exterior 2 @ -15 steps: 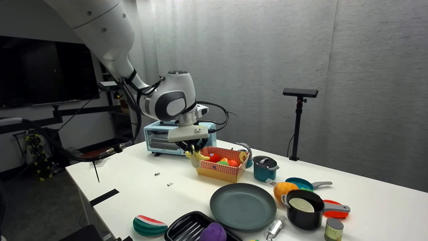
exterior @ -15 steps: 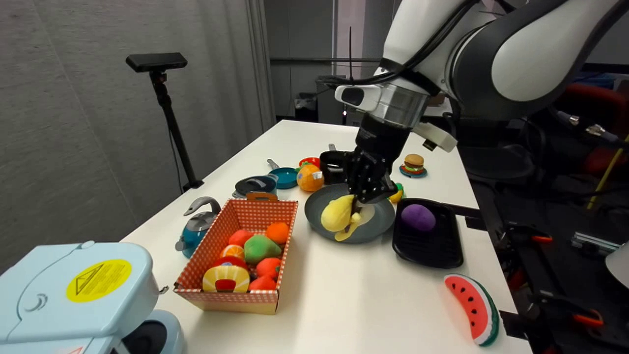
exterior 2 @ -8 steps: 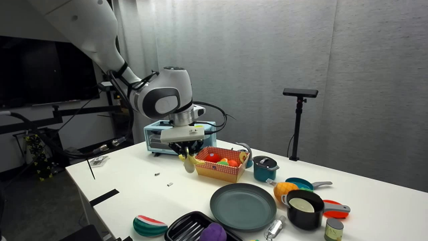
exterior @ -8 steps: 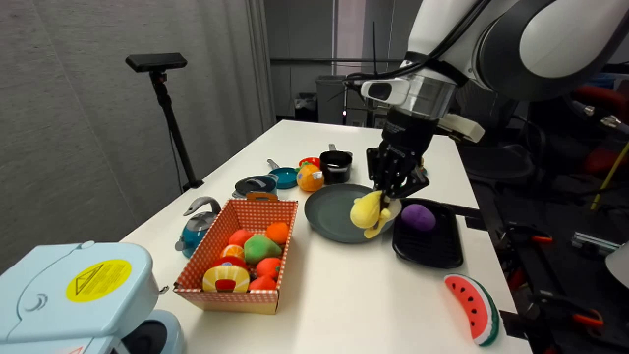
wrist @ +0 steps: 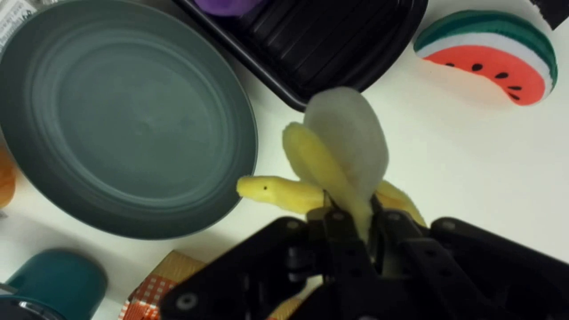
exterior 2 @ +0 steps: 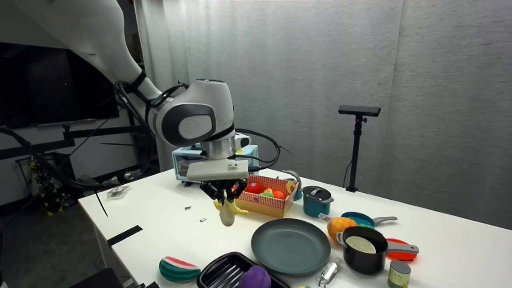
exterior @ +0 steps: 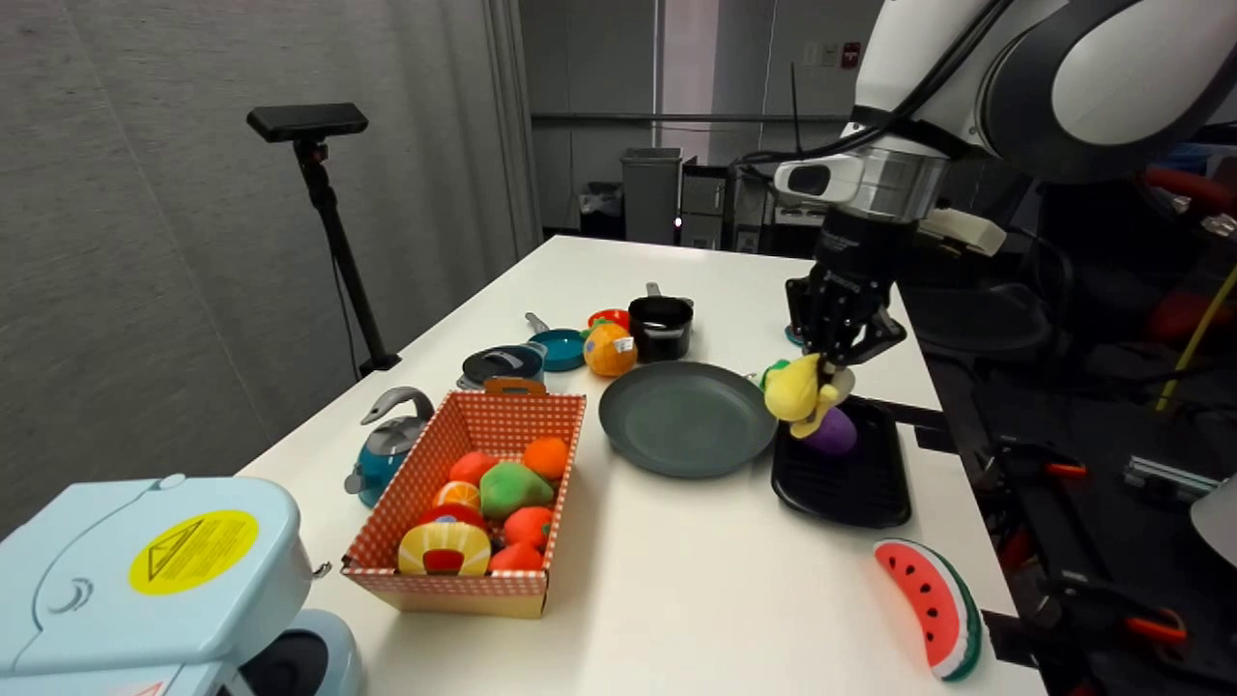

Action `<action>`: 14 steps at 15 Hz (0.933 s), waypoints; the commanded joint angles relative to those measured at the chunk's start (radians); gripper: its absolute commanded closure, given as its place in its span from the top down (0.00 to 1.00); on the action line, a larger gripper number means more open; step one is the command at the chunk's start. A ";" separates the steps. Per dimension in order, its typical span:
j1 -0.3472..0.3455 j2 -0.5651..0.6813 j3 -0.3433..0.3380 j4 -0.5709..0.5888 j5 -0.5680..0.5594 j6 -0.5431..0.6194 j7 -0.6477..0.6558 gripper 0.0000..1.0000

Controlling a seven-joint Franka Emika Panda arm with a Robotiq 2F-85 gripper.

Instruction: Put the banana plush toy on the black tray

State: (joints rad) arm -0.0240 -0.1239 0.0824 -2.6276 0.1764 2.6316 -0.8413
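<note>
A white desk [exterior: 676, 599] is hosting a toy-kitchen delivery that is apparently running about halfway: the pick-up is looking complete, while the placing is waiting. A Franka arm [exterior 2: 96, 36] is arching above. Below, a round dark grey plate [exterior 2: 294, 248] is lying just beside the destination, a ridged black tray [wrist: 331, 44], which is not yet receiving its cargo. The tool [wrist: 353, 206] is holding nearly together, clamping a half-peeled banana plush toy [exterior 2: 227, 216] in between. The toy is hanging in midair over the desk, apparently short of the tray, its white end pointing toward the tray's nearest corner in the wrist view. Crossing, lowering and letting go are remaining, probably beside the purple plush toy [exterior 2: 255, 278], which is occupying one end of the tray.
</note>
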 commanded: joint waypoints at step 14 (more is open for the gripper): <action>-0.019 0.023 -0.149 -0.128 -0.187 0.058 0.167 0.03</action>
State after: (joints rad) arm -0.0277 -0.1412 -0.0432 -2.7563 0.0392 2.6494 -0.7436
